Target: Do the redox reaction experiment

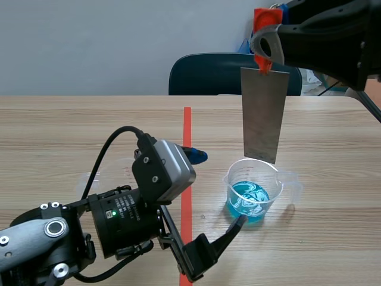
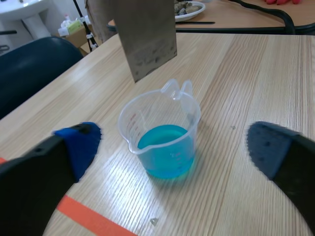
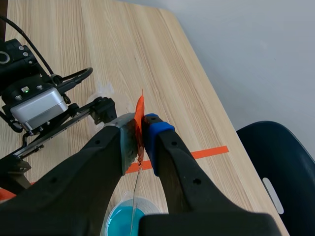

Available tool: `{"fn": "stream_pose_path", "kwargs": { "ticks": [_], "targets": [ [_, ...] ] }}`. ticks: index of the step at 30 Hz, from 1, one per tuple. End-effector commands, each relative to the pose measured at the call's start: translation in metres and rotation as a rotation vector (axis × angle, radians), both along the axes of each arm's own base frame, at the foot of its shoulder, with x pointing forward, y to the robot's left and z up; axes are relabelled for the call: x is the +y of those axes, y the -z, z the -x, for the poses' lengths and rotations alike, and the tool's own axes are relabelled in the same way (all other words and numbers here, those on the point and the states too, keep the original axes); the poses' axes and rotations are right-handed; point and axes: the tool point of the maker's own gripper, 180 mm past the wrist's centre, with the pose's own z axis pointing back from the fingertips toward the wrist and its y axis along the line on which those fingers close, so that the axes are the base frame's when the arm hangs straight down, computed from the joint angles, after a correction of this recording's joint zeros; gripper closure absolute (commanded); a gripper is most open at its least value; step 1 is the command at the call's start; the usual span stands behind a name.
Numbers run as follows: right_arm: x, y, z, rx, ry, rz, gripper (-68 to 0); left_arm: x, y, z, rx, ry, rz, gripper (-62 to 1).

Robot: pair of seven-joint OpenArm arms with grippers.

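A clear plastic beaker [image 1: 253,190] with blue liquid stands on the table right of the tape line. A grey metal plate [image 1: 262,113] hangs upright over it, its lower edge near the rim and out of the liquid. My right gripper [image 1: 266,50] is high above, shut on the plate's orange-red top tab [image 3: 140,115]. In the right wrist view the plate [image 3: 136,189] shows edge-on under the gripper [image 3: 141,130], with the beaker [image 3: 125,219] below. My left gripper [image 2: 174,147] stands open, with the beaker [image 2: 162,132] between and just ahead of its fingers; the plate [image 2: 142,34] hangs beyond.
A dark blue chair [image 1: 220,74] stands at the table's far edge. An orange-red tape line [image 1: 187,131] runs down the middle. A second clear container [image 1: 89,179] sits partly hidden behind the left arm. Bare wood lies at the right of the beaker.
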Motion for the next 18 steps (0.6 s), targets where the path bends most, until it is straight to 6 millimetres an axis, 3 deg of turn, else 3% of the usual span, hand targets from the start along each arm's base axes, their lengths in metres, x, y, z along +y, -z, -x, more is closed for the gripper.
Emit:
{"fn": "stream_pose_path", "kwargs": {
  "ticks": [1, 10, 18],
  "targets": [
    [0.002, -0.008, 0.001, -0.02, -0.014, -0.012, -0.9, 0.001, -0.006, 0.0, -0.013, 0.0, 0.017, -62.3],
    [0.002, -0.008, 0.001, -0.02, -0.014, -0.012, -0.9, 0.035, 0.003, 0.003, -0.038, 0.011, -0.048, -62.3],
    [0.001, -0.008, 0.001, -0.021, -0.013, -0.009, -0.9, 0.093, -0.03, 0.005, -0.135, 0.02, -0.011, -62.3]
  ]
}}
